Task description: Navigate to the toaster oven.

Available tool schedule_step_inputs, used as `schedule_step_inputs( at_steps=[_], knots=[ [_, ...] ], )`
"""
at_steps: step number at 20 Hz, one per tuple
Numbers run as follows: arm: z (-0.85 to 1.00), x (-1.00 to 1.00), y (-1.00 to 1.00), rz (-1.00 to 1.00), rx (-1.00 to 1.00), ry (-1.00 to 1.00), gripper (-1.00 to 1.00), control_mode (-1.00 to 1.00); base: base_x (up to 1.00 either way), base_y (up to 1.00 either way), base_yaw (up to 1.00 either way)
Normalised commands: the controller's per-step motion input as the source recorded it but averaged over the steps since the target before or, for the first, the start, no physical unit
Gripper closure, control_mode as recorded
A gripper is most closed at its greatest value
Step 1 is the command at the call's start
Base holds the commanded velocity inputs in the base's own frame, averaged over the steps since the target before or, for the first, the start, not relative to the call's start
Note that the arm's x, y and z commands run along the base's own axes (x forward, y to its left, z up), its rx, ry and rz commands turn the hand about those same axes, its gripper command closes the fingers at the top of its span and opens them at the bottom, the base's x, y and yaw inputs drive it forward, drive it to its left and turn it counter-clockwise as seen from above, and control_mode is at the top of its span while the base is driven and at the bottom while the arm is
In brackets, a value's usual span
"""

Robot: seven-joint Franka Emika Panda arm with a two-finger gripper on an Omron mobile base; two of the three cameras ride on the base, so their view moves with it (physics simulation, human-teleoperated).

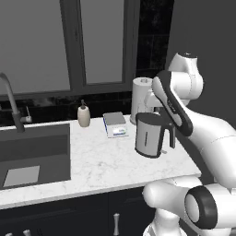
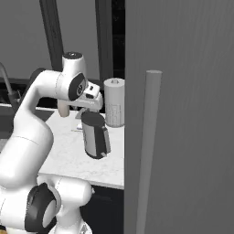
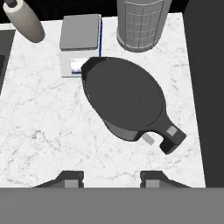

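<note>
The toaster oven is out of view. My gripper [image 3: 112,178] hangs open over the white marble counter [image 1: 97,166], with nothing between its two dark fingertips [image 3: 70,177]. It points down at a dark grey kettle [image 3: 124,98] that stands near the counter's right end [image 1: 150,133]. The arm reaches forward over the counter, and its hand [image 2: 91,91] is just above the kettle [image 2: 95,135].
A paper towel roll [image 1: 140,99] stands behind the kettle. A small white box [image 1: 115,123] and a soap dispenser [image 1: 83,114] sit to the left of it. The sink [image 1: 32,156] and faucet [image 1: 11,103] lie further left. A tall grey cabinet [image 2: 183,114] with a long handle [image 2: 148,151] walls off the right.
</note>
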Motion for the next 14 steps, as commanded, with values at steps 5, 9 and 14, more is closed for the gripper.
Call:
schedule_step_inputs(
  at_steps=[5,9,14],
  knots=[
    [0.0,-0.59,0.0,0.0,0.0,-0.05,-1.0,-1.0,0.0,0.0,0.0],
    [0.01,-0.9,0.06,0.0,-0.03,-0.22,-1.0,-1.0,0.0,0.0,0.0],
    [0.04,-0.77,0.07,0.0,-0.07,-0.27,-1.0,-1.0,0.0,0.0,0.0]
  ],
)
